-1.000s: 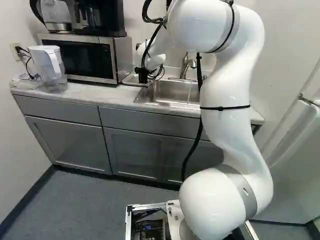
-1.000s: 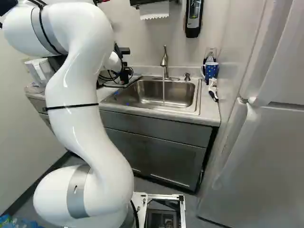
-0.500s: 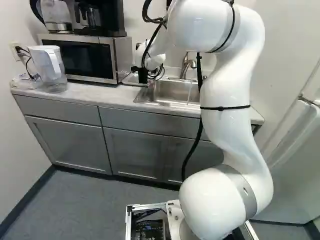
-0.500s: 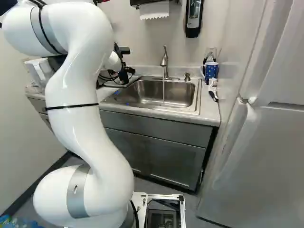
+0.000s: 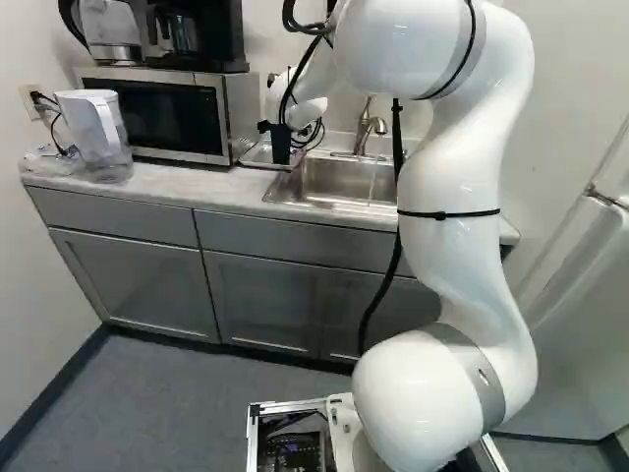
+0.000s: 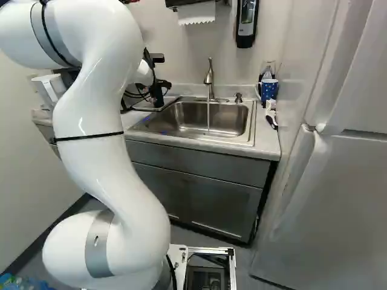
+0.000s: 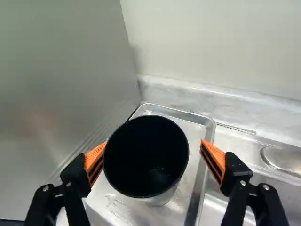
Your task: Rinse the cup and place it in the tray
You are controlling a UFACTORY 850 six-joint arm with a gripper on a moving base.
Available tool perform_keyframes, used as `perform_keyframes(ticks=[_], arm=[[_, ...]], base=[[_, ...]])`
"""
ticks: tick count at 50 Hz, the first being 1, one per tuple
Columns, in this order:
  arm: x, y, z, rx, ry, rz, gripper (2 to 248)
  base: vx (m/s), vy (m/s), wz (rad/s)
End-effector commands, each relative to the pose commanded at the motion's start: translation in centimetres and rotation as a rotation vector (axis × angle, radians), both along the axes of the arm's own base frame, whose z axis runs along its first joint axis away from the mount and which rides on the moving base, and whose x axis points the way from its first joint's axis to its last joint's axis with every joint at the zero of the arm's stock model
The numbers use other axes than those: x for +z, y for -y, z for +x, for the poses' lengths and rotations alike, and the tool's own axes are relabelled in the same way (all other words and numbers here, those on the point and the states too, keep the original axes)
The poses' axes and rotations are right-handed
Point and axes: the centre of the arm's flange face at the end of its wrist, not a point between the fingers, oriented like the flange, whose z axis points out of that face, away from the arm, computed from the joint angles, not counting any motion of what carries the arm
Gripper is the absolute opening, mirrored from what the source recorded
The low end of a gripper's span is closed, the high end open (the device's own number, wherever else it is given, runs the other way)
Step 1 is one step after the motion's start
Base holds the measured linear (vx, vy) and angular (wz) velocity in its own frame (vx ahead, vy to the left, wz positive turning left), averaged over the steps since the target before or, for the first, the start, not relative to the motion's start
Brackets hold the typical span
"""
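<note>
Where the left base view looks across, my claw (image 5: 281,147) hangs at the tray (image 5: 260,165), beside the microwave (image 5: 157,113). In the right base view I see a thin stream of water (image 6: 208,118) falling from the faucet (image 6: 210,78) into the sink (image 6: 193,121). The wrist view shows the claw (image 7: 154,153) spread wide around the cup (image 7: 146,155), which sits mouth up in the tray, one pad (image 7: 216,157) clear of it.

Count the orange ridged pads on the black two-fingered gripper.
2. One orange pad is on the side toward the silver microwave, the other toward the steel sink, with the black-lined cup between them. Neither is hidden.
</note>
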Motion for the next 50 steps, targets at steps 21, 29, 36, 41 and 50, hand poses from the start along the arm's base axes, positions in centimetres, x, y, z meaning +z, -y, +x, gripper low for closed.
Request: perform_keyframes(ticks=[21,29,36,41,50], arm=[[2.5,0.1,-0.4,0.000,0.039,0.009,247],[3.4,0.1,-0.5,0.000,0.053,0.012,247],[4.3,0.1,-0.6,0.000,0.066,0.015,247],[4.8,0.3,-0.7,-0.002,0.075,0.017,247],[5.9,1.1,-1.2,-0.012,0.090,0.019,247]], base=[[0.000,0.000,0.000],[0.000,0.000,0.000],[0.000,0.000,0.000],[0.000,0.000,0.000],[0.000,0.000,0.000]])
